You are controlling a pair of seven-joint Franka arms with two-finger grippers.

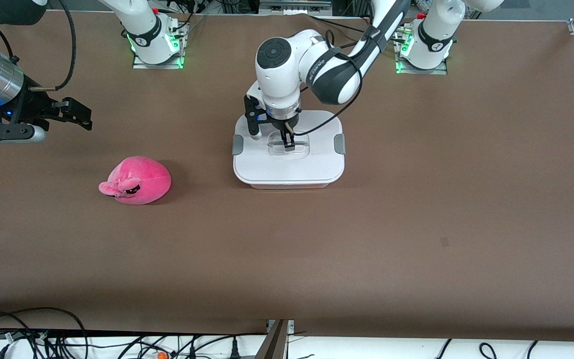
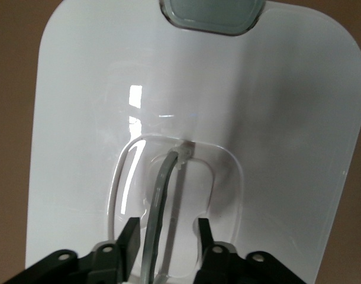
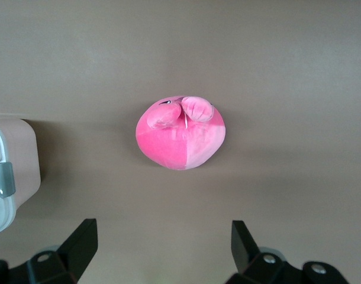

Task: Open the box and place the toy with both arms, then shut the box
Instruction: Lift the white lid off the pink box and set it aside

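The box (image 1: 287,167) stands in the table's middle, its white lid on and a grey clip (image 1: 339,144) on each end. My left gripper (image 1: 288,144) is down in the lid's recessed handle (image 2: 160,189). In the left wrist view the left gripper (image 2: 168,223) is open, one finger on each side of the raised handle bar. The pink toy (image 1: 137,179) lies on the table toward the right arm's end, a little nearer the front camera than the box. My right gripper (image 1: 81,115) hangs open and empty in the air near the toy. In the right wrist view the right gripper (image 3: 163,228) faces the toy (image 3: 180,133).
The brown table (image 1: 416,224) carries only the box and the toy. The box's pink wall (image 3: 18,157) and a grey clip (image 3: 2,179) show at the edge of the right wrist view. Cables (image 1: 43,339) lie past the table's front edge.
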